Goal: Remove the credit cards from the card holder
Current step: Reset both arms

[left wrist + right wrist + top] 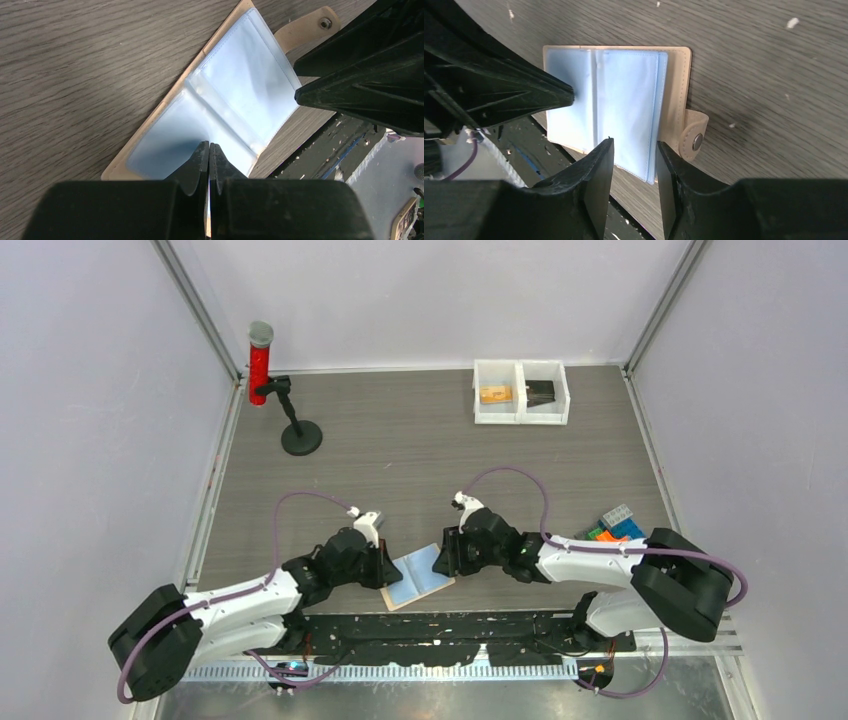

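Grey wood-grain table (400, 450) inside white walls; the tan card holder (418, 578) lies spread open at its near edge, between both arms. Left gripper (209, 149) is pinched fully together, its tips against the holder's glossy blue inner pocket. Right gripper (634, 143) stands partly apart, its jaws straddling the pocket's corner just beside the snap tab (694, 137)

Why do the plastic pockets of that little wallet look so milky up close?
Left wrist view: the card holder's glossy pockets throw back a white glare at the top, while the left hand shades the lower pocket dark blue. Right wrist view: the same pockets look evenly pale, hardly any glare. Top view: just a faint light-blue sheen.
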`<state>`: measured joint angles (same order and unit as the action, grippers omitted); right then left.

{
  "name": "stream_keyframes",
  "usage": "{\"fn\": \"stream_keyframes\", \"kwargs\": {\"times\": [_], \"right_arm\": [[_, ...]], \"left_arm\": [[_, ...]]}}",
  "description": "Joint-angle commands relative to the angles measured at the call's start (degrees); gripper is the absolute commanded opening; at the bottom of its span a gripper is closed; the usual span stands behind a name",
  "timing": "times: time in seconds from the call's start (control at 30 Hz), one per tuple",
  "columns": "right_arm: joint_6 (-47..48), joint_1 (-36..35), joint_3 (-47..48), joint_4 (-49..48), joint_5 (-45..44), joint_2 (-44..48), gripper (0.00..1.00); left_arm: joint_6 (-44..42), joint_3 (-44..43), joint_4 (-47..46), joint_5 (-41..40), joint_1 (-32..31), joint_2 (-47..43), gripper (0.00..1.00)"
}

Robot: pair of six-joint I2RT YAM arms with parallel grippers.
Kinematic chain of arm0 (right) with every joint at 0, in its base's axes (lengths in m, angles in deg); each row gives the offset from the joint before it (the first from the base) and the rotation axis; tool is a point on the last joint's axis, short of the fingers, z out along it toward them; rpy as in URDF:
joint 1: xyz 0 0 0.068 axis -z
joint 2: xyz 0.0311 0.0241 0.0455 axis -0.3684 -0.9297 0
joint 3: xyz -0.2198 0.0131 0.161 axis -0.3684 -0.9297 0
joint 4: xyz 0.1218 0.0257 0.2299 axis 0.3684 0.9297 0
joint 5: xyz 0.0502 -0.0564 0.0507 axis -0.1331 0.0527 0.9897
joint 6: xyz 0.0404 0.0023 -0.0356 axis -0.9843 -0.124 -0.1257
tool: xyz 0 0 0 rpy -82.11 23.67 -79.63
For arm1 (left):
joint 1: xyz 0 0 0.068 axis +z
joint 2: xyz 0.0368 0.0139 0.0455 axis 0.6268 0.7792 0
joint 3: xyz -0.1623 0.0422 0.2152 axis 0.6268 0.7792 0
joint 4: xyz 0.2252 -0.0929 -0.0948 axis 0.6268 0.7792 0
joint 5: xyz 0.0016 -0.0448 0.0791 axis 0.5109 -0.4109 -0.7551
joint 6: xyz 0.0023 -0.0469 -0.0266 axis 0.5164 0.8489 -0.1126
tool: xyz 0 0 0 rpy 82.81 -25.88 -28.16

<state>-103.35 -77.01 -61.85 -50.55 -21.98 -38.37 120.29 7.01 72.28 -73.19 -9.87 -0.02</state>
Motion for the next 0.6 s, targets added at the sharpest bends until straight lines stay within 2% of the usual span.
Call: {"fn": "stream_keyframes", "kwargs": {"times": [0.0, 0.27, 0.57], "right_arm": [[-2.14, -0.33, 1.29, -6.31, 3.19, -1.54, 0.44], [-3.14, -0.34, 1.13, -9.42, 5.35, -4.06, 0.47], [-7.98, -0.33, -0.32, -20.58, 11.0, -7.12, 0.39]], "left_arm": [[-0.64, 0.5, -3.11, 0.01, 0.08, 0.97, 0.0], [-0.48, 0.67, -3.43, -0.15, 0.08, 1.97, 0.0], [-0.3, 0.5, -4.75, 0.46, 0.08, 4.01, 0.0]]}}
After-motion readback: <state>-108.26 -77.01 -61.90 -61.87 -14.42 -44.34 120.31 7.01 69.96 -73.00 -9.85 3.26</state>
